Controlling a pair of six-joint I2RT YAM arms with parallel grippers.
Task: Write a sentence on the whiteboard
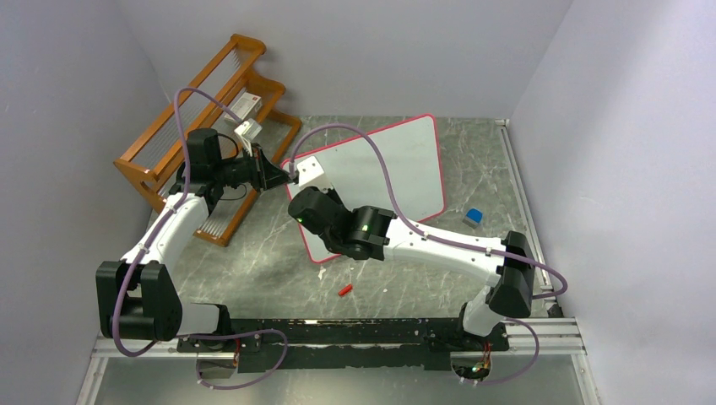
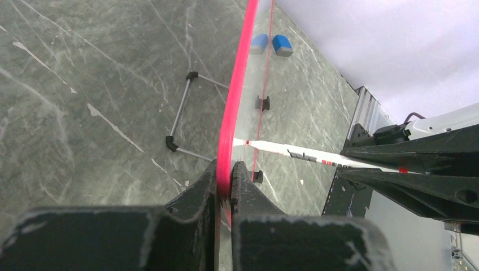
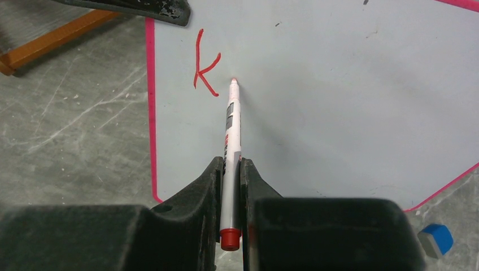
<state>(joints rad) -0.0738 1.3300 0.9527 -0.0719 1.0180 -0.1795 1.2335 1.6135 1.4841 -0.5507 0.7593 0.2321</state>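
Only right wrist view shows red "K" (image 3: 198, 65) on pink-framed white whiteboard (image 3: 339, 84) standing on grey bench (image 3: 73, 130), right fingers (image 3: 197, 189) clenching white red-tipped marker (image 3: 232, 135); left wrist view: left fingers (image 2: 195, 195) clamp board's edge.

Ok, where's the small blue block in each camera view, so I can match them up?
Top view: blue block on the table, just right of the whiteboard.
Left wrist: block at top centre, right of the board's edge.
Right wrist: block in the bottom right corner.
Shared landmark: the whiteboard's pink frame.
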